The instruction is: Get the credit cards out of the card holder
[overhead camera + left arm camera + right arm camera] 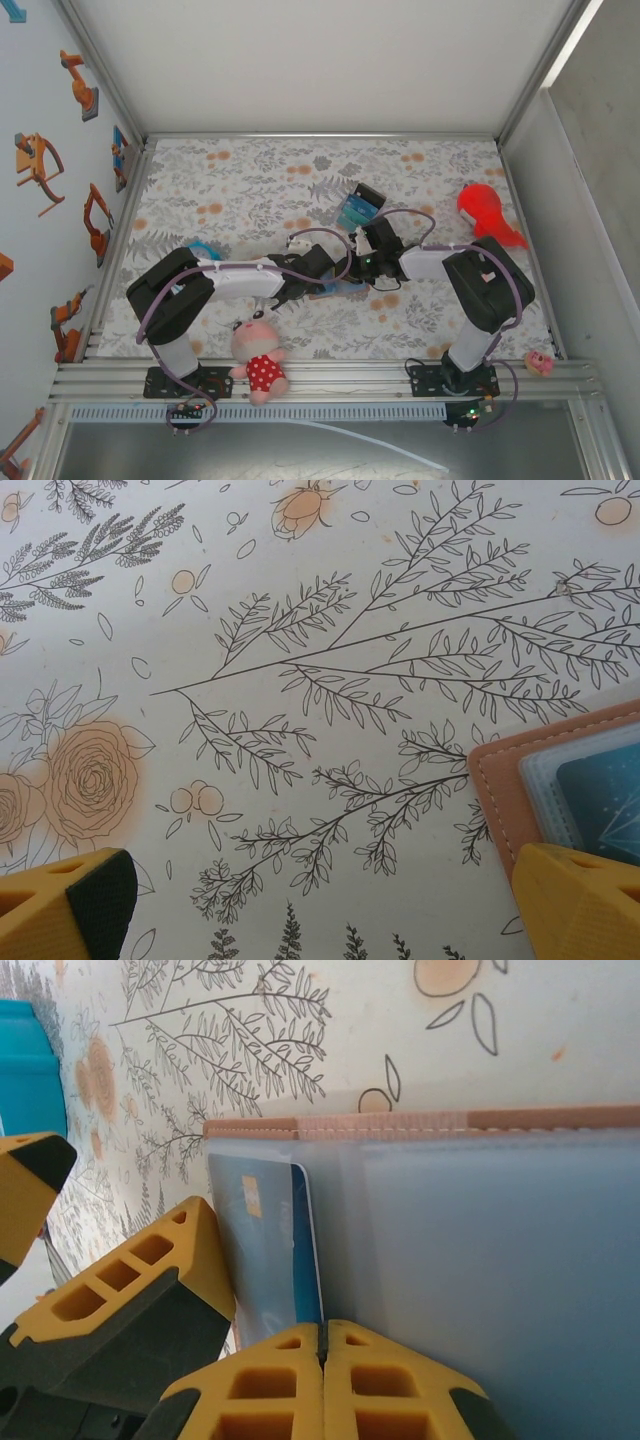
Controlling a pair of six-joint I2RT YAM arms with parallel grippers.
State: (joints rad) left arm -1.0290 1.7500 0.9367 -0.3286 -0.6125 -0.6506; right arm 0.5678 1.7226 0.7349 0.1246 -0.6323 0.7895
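The card holder lies open on the flowered cloth, with a pinkish-tan rim and blue-grey clear sleeves. A blue credit card sticks partway out of the left sleeve. My right gripper is shut on that card's near edge. My left gripper stands open over the cloth, its right finger resting on the holder's corner and its left finger off it. From above, both grippers meet mid-table, left and right, over the holder.
A black, blue and teal striped block lies just behind the grippers. A red toy sits at the right, a plush doll at the near edge, and a teal object to the left. Walls enclose the table.
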